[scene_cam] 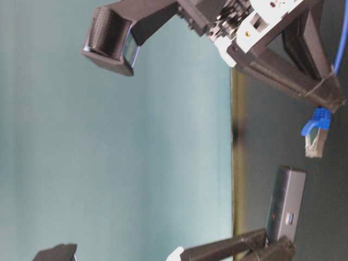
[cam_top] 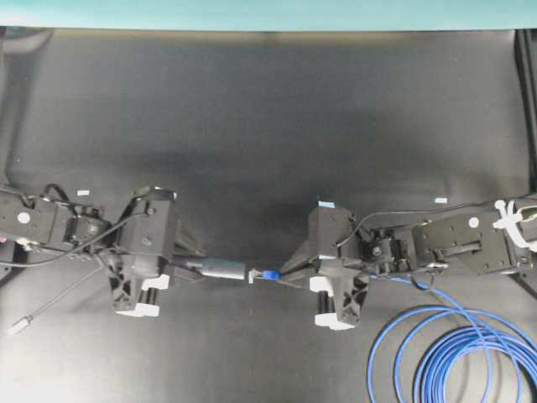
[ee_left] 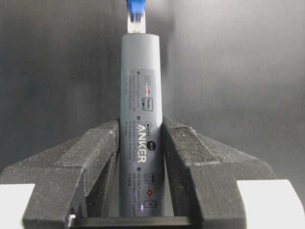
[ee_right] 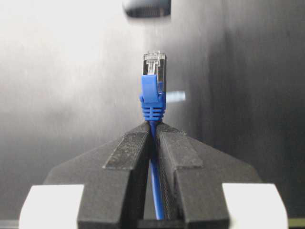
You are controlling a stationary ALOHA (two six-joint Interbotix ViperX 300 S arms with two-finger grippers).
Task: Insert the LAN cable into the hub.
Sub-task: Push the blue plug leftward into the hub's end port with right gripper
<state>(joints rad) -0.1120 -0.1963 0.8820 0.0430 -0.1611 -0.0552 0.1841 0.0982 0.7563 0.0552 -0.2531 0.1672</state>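
Note:
The hub (ee_left: 140, 95), a slim grey bar, lies lengthwise between the fingers of my left gripper (ee_left: 140, 131), which is shut on its lower half. In the overhead view the hub (cam_top: 222, 270) points right from the left gripper (cam_top: 189, 267). My right gripper (ee_right: 155, 129) is shut on the blue LAN cable just behind the boot, and the clear plug (ee_right: 154, 81) sticks out past the fingertips. The plug (cam_top: 267, 275) faces the hub's free end. In the table-level view a small gap separates the plug (scene_cam: 316, 138) from the hub (scene_cam: 285, 204).
Loops of the blue cable (cam_top: 453, 361) lie at the front right, under the right arm. The hub's thin grey cord ends in a silver plug (cam_top: 21, 323) at the front left. A teal wall (cam_top: 252, 13) borders the black mat at the back.

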